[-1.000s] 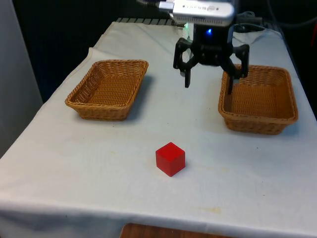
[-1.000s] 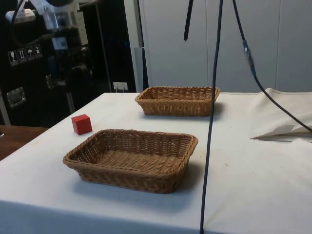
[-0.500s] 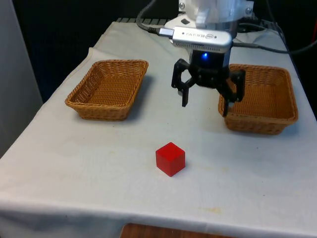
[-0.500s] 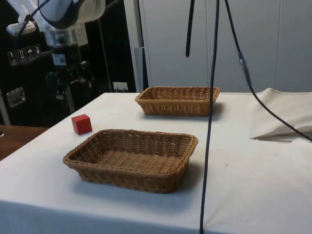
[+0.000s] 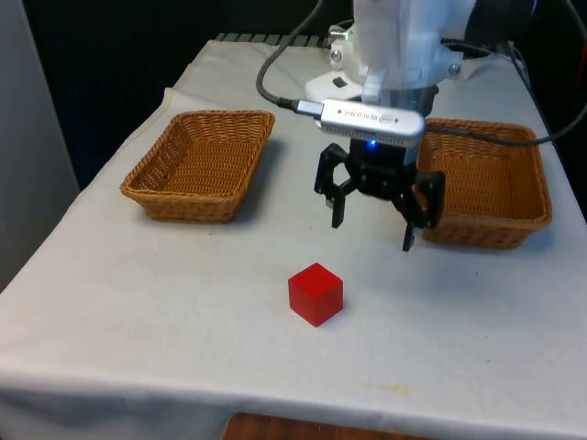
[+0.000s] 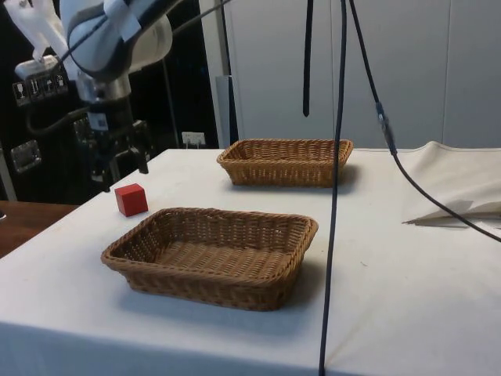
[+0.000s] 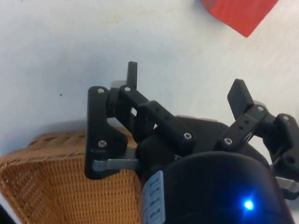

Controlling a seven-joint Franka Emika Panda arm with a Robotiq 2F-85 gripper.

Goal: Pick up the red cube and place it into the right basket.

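Front view: our gripper [image 5: 371, 223] hangs with fingers spread, above and behind the cube [image 5: 315, 293], toward the right basket [image 5: 527, 197].

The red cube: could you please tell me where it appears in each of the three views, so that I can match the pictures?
Front view: the red cube sits on the white cloth near the table's near edge, below the open gripper.
Side view: the cube is beyond the nearer basket, just under the gripper.
Wrist view: a corner of the cube shows beyond the fingertips.
Shared landmark: the gripper, close to the cube.
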